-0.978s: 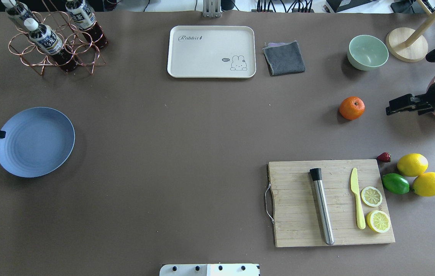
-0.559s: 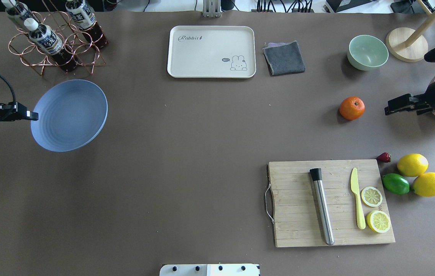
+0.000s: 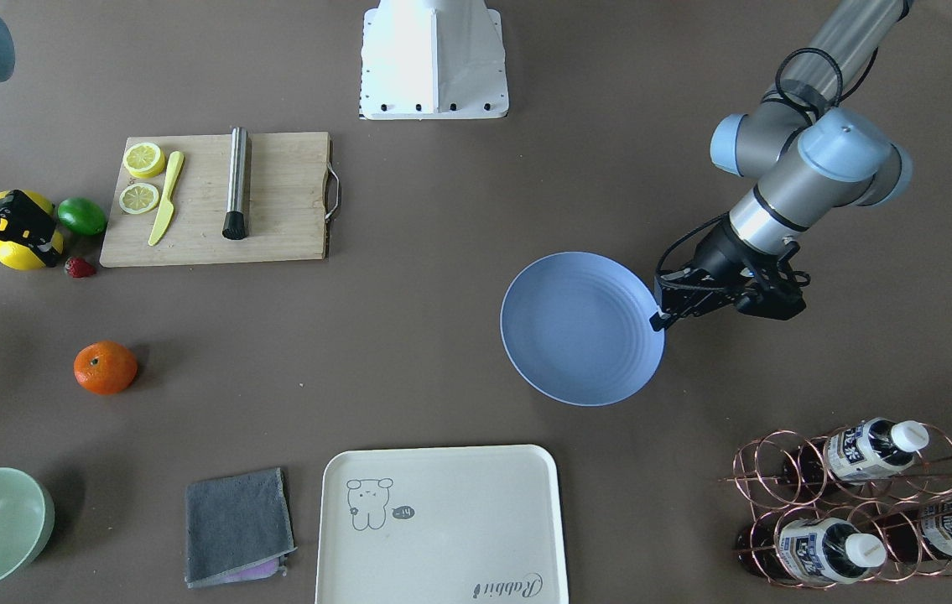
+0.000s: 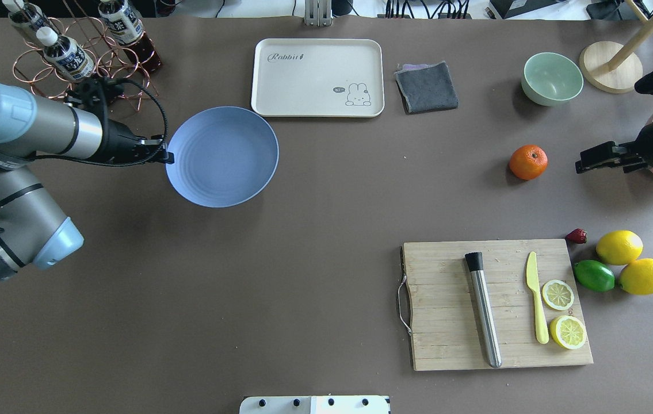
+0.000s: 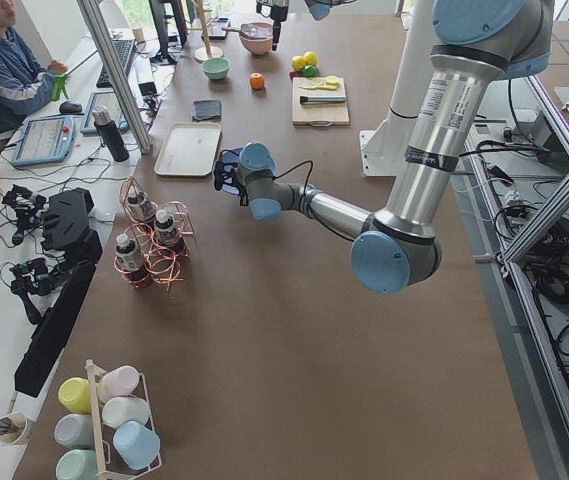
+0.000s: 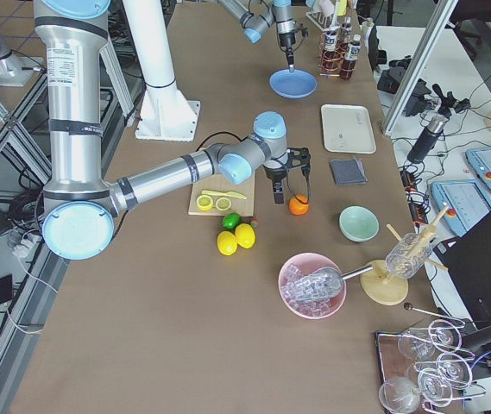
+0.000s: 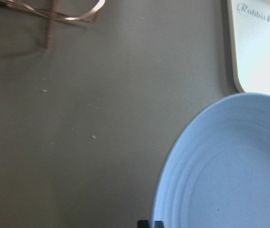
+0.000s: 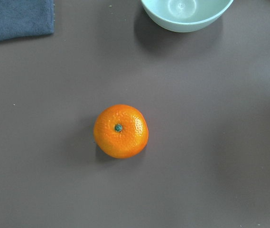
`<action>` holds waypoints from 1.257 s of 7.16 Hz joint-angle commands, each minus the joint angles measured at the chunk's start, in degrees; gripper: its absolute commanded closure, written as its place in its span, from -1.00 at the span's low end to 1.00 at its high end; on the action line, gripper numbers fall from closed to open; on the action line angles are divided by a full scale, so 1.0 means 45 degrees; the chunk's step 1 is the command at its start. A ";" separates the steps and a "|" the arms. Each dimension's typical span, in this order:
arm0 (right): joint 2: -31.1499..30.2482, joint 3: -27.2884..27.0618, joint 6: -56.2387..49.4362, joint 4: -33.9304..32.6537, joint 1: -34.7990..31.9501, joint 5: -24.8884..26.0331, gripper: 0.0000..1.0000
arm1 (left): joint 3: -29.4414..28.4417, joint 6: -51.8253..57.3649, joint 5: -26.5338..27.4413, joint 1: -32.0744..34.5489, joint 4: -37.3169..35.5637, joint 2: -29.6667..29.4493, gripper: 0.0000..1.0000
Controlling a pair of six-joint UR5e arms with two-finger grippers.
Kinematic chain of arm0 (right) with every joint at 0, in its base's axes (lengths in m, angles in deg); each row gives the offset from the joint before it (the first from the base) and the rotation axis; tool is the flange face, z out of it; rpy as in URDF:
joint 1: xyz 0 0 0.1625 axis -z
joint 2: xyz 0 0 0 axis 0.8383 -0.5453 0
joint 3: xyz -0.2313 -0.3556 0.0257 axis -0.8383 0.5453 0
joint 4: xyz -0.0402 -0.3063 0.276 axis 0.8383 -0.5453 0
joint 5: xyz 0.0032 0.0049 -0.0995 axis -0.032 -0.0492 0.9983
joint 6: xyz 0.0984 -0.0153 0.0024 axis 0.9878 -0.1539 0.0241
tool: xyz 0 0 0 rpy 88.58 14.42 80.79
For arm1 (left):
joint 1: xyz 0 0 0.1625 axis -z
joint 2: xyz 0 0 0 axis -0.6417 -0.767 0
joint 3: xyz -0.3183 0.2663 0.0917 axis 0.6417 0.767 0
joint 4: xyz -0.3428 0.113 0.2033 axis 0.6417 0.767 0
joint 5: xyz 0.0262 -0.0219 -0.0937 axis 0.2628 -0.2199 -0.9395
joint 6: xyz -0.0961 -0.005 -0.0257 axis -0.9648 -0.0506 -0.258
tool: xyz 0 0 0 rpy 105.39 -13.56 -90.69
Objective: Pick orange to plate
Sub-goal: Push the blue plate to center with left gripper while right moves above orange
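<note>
Well, I see the orange (image 4: 528, 161) resting on the table (image 4: 303, 259) toward its right edge, just beside my right gripper (image 4: 588, 158), jaws apart. My left gripper (image 4: 164, 156) is clamped on the rim of the plate (image 4: 222, 156), well apart from the fruit.

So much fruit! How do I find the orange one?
Start at the wooden cutting board, then look past its far edge toward the pale green bowl. Alone between them sits the small round bright-orange fruit with a dark stem dimple; the yellow lemons and green lime huddle together beside the board.
</note>
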 commanded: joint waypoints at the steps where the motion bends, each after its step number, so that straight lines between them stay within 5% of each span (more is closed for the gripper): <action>1: 0.0000 0.0015 0.0002 0.0000 0.0027 -0.0020 -1.00 | 0.0070 -0.1236 0.1456 -0.1587 -0.1686 -0.1684 1.00; 4: 0.0058 0.0054 0.0002 0.0000 0.0085 -0.0039 -1.00 | 0.0031 -0.1285 0.2714 -0.3333 -0.2312 -0.2333 1.00; 5: 0.0117 0.0112 0.0002 0.0000 0.0163 -0.0020 -1.00 | 0.0050 -0.1285 0.2811 -0.3587 -0.2313 -0.2372 0.45; 6: 0.0175 0.0170 0.0002 0.0000 0.0260 -0.0001 -1.00 | 0.0109 -0.1227 0.3759 -0.3957 -0.2293 -0.2469 -0.95; 9: 0.2413 0.1941 -0.0172 -0.1048 0.0534 -0.0020 -1.00 | 0.2131 -0.1129 0.3384 -0.3186 -0.3048 -0.1442 -0.97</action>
